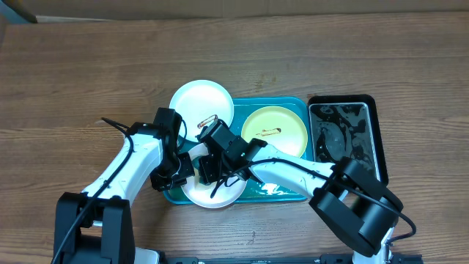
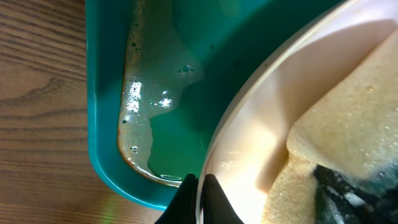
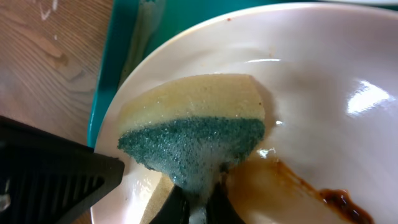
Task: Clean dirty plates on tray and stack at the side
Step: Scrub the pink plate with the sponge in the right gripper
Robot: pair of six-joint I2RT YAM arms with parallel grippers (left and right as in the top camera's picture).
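Note:
Three plates sit on the teal tray [image 1: 293, 103]. A white plate [image 1: 198, 103] lies at the back left, a yellow-green plate [image 1: 282, 121] at the back right, each with a brown smear. A third white plate [image 1: 209, 196] is at the front left. My left gripper [image 2: 199, 199] is shut on this plate's rim [image 2: 261, 93]. My right gripper [image 3: 196, 202] is shut on a yellow and green sponge [image 3: 193, 130] pressed on that plate [image 3: 311, 81], beside a brown smear [image 3: 336, 199]. The sponge also shows in the left wrist view [image 2: 348, 124].
A black rectangular tub [image 1: 344, 136] with water stands right of the tray. Foamy water [image 2: 140, 106] pools in the tray's corner. The wooden table [image 1: 73, 73] surrounds the tray.

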